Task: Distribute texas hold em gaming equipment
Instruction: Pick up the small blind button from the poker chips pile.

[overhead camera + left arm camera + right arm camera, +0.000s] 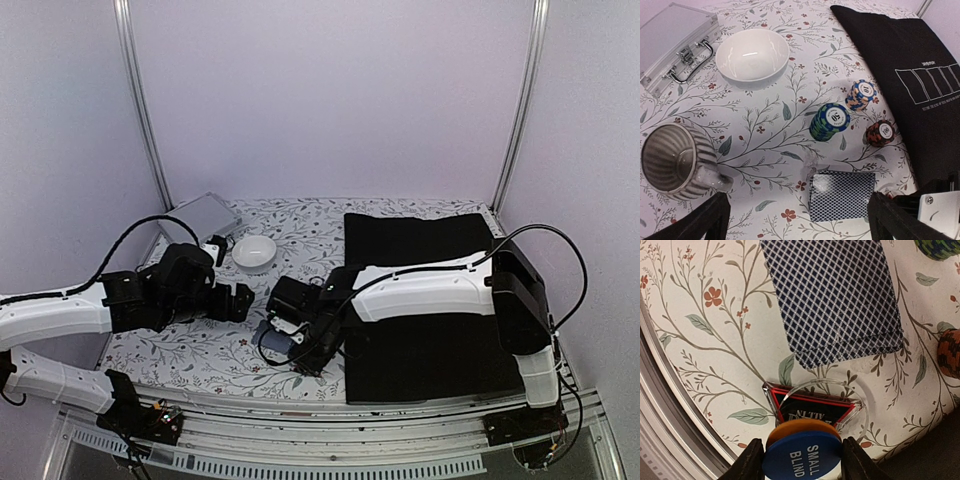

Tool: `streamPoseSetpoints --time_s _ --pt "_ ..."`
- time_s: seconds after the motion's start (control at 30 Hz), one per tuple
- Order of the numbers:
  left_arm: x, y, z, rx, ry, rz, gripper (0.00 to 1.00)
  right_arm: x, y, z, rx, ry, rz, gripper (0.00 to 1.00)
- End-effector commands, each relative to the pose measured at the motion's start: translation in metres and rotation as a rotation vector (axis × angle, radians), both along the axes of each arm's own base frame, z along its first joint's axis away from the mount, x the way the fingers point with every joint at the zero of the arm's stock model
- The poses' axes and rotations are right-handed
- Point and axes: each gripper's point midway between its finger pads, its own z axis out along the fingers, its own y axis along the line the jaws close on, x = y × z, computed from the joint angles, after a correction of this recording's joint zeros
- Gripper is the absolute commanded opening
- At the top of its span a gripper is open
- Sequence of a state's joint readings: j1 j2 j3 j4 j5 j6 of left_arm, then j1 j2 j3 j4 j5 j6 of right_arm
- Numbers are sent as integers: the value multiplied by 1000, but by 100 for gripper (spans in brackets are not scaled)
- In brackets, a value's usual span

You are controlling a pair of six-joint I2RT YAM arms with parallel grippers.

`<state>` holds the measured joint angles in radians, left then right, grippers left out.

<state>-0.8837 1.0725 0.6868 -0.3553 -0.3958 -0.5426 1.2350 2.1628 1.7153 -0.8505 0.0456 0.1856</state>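
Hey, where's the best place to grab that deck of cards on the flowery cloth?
Probably from straight above, pinching the deck of cards across its two long edges, near the middle. It lies flat and face down, so only the edges offer a hold, and that span is its narrowest.

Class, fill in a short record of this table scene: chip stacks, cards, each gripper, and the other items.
Chip stacks: green stack, orange-and-white stack, red-brown stack, all on the floral cloth
Cards: blue-backed deck, face down, beside the stacks
Right gripper: shut on blue Small Blind button
Left gripper: open, holding nothing
Other items: white bowl, striped mug, silver case, black mat
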Motion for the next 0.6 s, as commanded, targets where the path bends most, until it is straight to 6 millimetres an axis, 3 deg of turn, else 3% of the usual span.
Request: streamPoseSetpoints --time_s 0.0,0.1,0.2,0.33,0.57 --pt "-6 -15 0 -94 17 -42 98 5 6 31 97 -5 2 13" --pt "-19 -35 -4 -246 60 -114 96 7 4 36 136 23 -8 12" --pt "-25 -39 -7 -309 83 -117 94 16 -2 39 141 17 -39 13" --pt "-26 -38 -10 -297 78 -114 91 23 -13 39 143 25 -68 11" --pt "-44 -61 -21 -244 108 -218 89 47 -47 48 135 -3 -158 10"
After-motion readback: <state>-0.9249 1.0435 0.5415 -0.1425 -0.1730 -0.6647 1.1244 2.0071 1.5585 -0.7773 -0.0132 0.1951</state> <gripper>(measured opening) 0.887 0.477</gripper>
